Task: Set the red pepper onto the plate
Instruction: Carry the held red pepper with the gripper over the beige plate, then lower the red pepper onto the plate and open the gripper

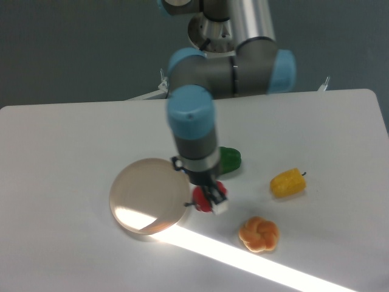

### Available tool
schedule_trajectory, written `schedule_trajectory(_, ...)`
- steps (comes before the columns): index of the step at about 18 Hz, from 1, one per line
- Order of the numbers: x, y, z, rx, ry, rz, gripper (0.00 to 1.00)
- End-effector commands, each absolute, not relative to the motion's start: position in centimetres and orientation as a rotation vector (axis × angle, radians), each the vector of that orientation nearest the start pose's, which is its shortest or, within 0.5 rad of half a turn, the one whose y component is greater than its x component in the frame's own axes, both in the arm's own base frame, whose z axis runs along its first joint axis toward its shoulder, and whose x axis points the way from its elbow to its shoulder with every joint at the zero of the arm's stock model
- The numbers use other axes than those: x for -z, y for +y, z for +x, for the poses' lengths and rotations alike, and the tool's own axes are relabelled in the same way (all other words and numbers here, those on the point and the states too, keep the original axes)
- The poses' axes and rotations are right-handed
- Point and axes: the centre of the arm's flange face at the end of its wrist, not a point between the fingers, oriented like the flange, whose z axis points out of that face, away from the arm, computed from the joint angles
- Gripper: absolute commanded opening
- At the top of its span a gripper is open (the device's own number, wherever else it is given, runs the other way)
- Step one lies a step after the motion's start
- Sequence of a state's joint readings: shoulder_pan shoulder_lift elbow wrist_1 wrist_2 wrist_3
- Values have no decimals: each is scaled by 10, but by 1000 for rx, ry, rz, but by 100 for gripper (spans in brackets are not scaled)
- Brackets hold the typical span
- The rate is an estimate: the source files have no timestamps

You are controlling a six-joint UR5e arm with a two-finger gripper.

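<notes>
The red pepper [202, 199] is small and glossy, held in the air just right of the plate's edge. My gripper [208, 197] is shut on it, pointing down from the grey and blue arm. The plate [149, 194] is a round pale beige-pink disc lying left of centre on the white table, with a bright patch of light on its near side. The pepper hangs beside the plate's right rim, not over its middle.
A green pepper [230, 158] lies behind the arm, partly hidden by the wrist. A yellow pepper [287, 182] sits to the right and an orange lobed bread roll [259, 233] lies near the front. A bright strip of sunlight crosses the table's front.
</notes>
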State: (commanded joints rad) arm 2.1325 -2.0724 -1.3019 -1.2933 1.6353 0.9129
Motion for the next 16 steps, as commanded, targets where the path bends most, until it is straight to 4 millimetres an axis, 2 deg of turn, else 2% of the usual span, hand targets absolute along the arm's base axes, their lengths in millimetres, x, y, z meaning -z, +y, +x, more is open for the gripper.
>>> schedule_trajectory(2,-329,653,-237,-96,583,-3110,55)
schedule_trajectory(5,-306,651,-220,-6,603,-3105,55)
schedule_trajectory(8,-293,654,-209,-5,639,-3011,55)
schedule_trajectory(10,-286,658,-205,16,723,-2933,55)
schedule_trajectory(16,-277,659,-206,13,890,-2871,55)
